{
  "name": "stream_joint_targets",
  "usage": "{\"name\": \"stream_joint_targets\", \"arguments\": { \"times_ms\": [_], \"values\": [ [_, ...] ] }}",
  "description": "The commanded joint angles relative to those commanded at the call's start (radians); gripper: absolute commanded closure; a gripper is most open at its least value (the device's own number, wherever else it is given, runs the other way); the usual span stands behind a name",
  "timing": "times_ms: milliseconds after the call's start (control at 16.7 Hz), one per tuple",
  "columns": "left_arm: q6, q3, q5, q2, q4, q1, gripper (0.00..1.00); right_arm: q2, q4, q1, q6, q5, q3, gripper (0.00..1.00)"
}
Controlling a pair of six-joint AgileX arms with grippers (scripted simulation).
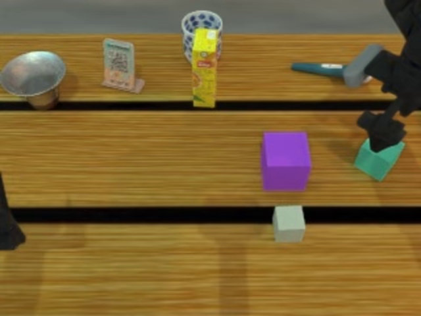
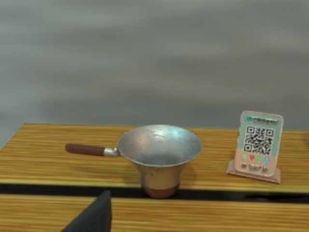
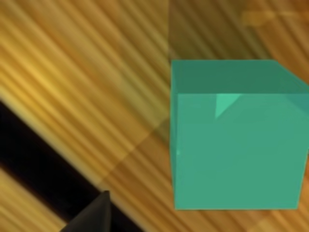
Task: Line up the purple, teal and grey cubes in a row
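The teal cube [image 1: 378, 160] sits near the table's [image 1: 131, 164] right edge, turned askew to the plank lines, with bare wood between it and the purple cube [image 1: 285, 160]. The grey cube [image 1: 289, 223] lies just below the purple one, square-on. The right gripper [image 1: 383, 139] is directly over the teal cube; whether it grips cannot be told. The left gripper [image 1: 8, 227] is parked at the left edge.

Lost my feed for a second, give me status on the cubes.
Right pincer directly over teal cube, grip unconfirmed. Left arm parked at table's left edge. Purple cube and grey cube close together mid-table, teal apart at right. Nothing between them.
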Motion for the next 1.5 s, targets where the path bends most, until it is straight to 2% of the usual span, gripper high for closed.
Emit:
{"name": "stream_joint_targets", "arguments": {
  "times_ms": [480,900,1200,1500],
  "values": [
    [0.014,-0.017,0.001,-0.021,0.015,0.006,0.0,0.026,0.009,-0.002,-0.007,0.0,0.006,0.0],
    [0.014,-0.017,0.001,-0.021,0.015,0.006,0.0,0.116,0.264,0.002,-0.003,0.001,-0.149,0.0],
    [0.014,-0.017,0.001,-0.021,0.015,0.006,0.0,0.128,0.286,0.002,-0.003,0.001,-0.166,0.0],
    [0.014,-0.017,0.001,-0.021,0.015,0.006,0.0,0.128,0.286,0.002,-0.003,0.001,-0.166,0.38]
  ]
}}
